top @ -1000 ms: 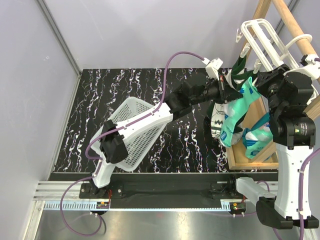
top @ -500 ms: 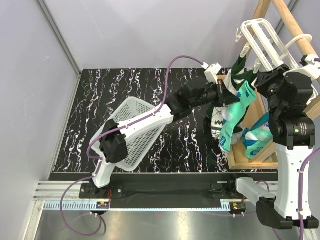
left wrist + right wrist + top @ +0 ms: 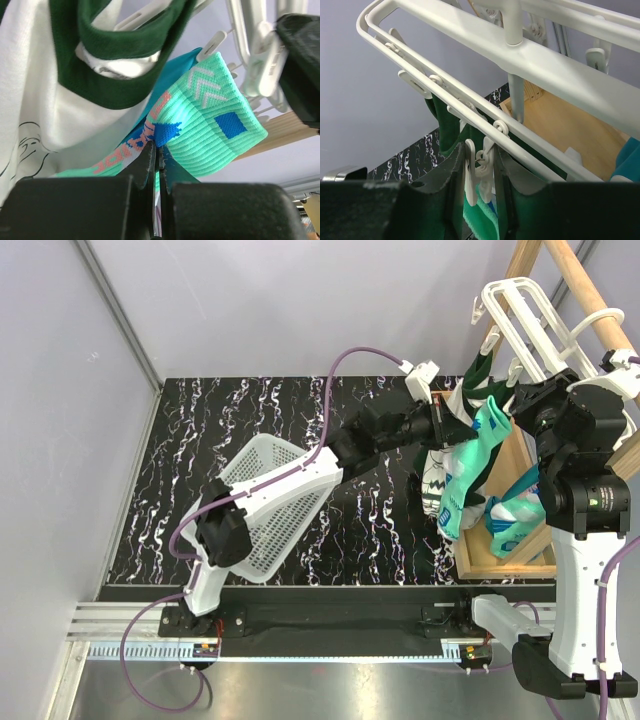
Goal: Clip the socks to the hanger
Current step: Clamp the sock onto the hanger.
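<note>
My left gripper [image 3: 452, 425] is shut on a mint-green sock [image 3: 478, 455] and holds its cuff up under the white hanger [image 3: 530, 310]. In the left wrist view the jaws [image 3: 159, 152] pinch the sock [image 3: 210, 130] near a blue patch, just below the dangling clips [image 3: 262, 65]. My right gripper [image 3: 479, 175] is shut on one white clip [image 3: 470, 172] hanging from the hanger bar [image 3: 530, 60], one finger on each side. The sock's green edge [image 3: 482, 217] shows right under that clip. Another mint sock [image 3: 512, 522] hangs lower right.
A white sock with a dark green cuff [image 3: 435, 480] hangs on the hanger beside the held sock and also shows in the left wrist view [image 3: 60, 100]. A wooden rack [image 3: 520, 490] carries the hanger. A white mesh basket [image 3: 270, 505] lies on the black marbled table.
My left gripper has shifted the sock's cuff slightly down and left, away from the clip. The right arm has stayed put on the clip.
</note>
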